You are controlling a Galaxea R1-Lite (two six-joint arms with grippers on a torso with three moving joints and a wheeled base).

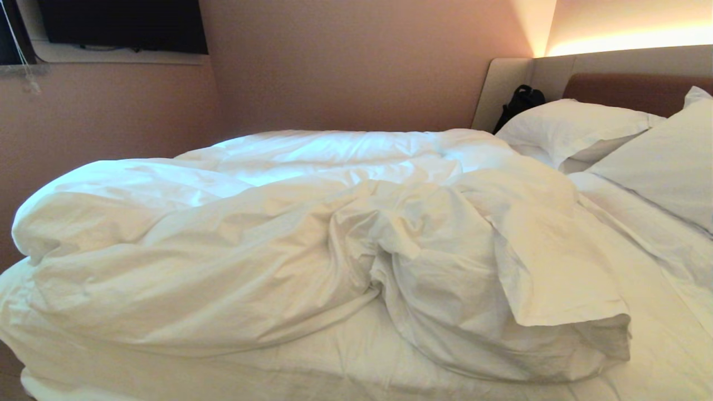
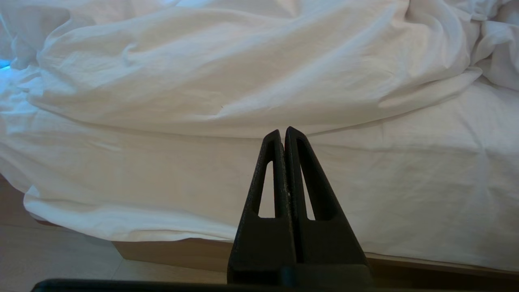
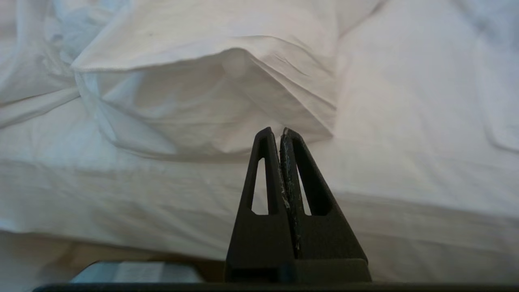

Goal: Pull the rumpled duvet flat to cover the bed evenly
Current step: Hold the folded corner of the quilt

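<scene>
Duvet (image 1: 289,234): bunched in a rumpled heap across the bed (image 1: 657,312), sheet bare near the pillows (image 1: 568,131) | left gripper (image 2: 283,132): clenched, empty, facing bed side | right gripper (image 3: 275,132): clenched, empty, before folded duvet corner

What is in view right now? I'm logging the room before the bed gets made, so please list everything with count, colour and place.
duvet: one, white, rumpled in a heap across the bed's foot half.
bed: one, tan wooden base, white sheet bare toward the headboard.
pillows: two, white, against the headboard.
headboard: one, beige with a brown panel, far right.
bag: one, black, beside the headboard.
screen: one, dark, on the wall, upper left.
left gripper: black, shut, empty, short of the bed's edge.
right gripper: black, shut, empty, facing the duvet's folded corner.
</scene>
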